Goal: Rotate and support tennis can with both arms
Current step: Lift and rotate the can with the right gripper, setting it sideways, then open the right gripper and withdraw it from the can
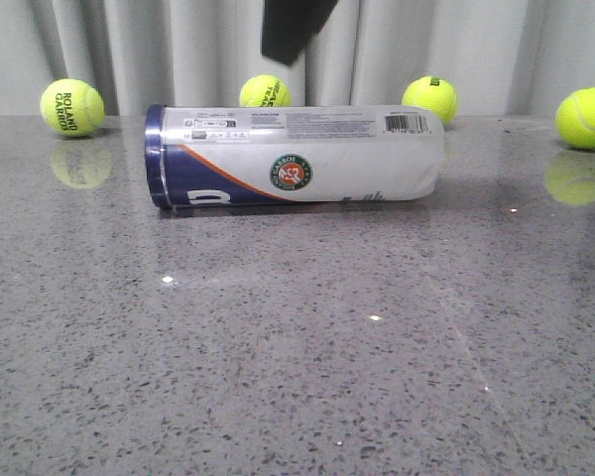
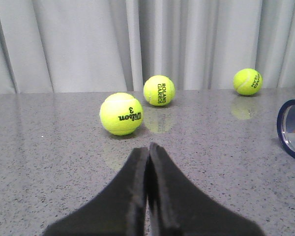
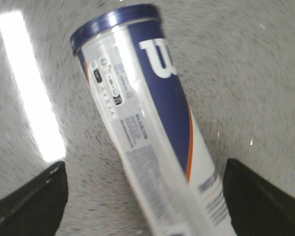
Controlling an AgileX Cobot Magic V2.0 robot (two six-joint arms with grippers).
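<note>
Speckled grey table (image 1: 307,387) fills the foreground, and the tennis can (image 1: 296,157) lies on its side across the middle of it, navy-rimmed end toward the robot's left, logo facing the camera. From the right wrist the can (image 3: 152,123) runs down between the right gripper (image 3: 147,196), whose fingers (image 3: 32,204) stand wide apart on either side without touching it; the picture is blurred, so the gripper's height above the can is hard to judge. A dark shape at the top of the front view is probably that arm (image 1: 293,28). Off the can's navy end (image 2: 292,129), the left gripper (image 2: 148,147) sits low with its fingers pressed together, holding nothing. Yellow tennis balls (image 1: 72,107) lie along the grey curtain (image 1: 159,50) behind.
</note>
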